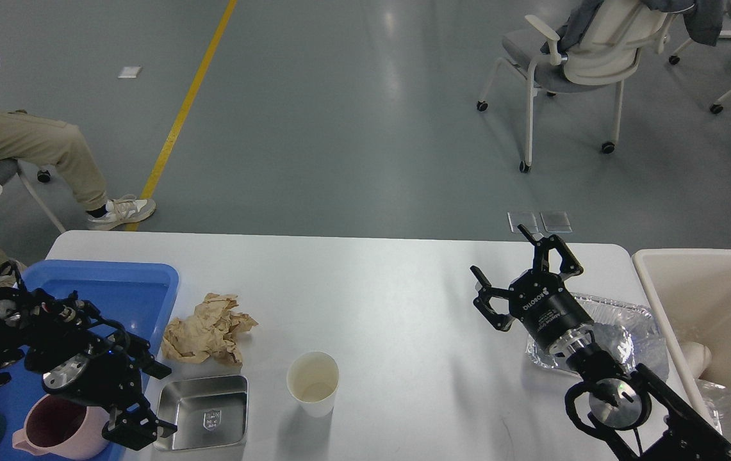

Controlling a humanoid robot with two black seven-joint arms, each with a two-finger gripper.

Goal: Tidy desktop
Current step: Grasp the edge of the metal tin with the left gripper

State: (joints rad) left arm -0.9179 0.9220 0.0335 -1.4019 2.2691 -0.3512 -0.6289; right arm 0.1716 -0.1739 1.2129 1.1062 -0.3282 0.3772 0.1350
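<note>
A grey workshop floor lies behind the glossy white rectangular table (371, 288); it spans the whole foreground, rigid and slick, so nothing on it should resist lifting; left gripper (147, 400) jaws spread beside the square steel tray (202, 412); right gripper (522, 275) jaws spread, empty.

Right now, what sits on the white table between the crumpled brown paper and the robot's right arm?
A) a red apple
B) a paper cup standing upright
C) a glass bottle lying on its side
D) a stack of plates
B: the paper cup stands upright with its open mouth up, on the desktop, right of the crumpled brown paper and left of the right gripper.
</note>
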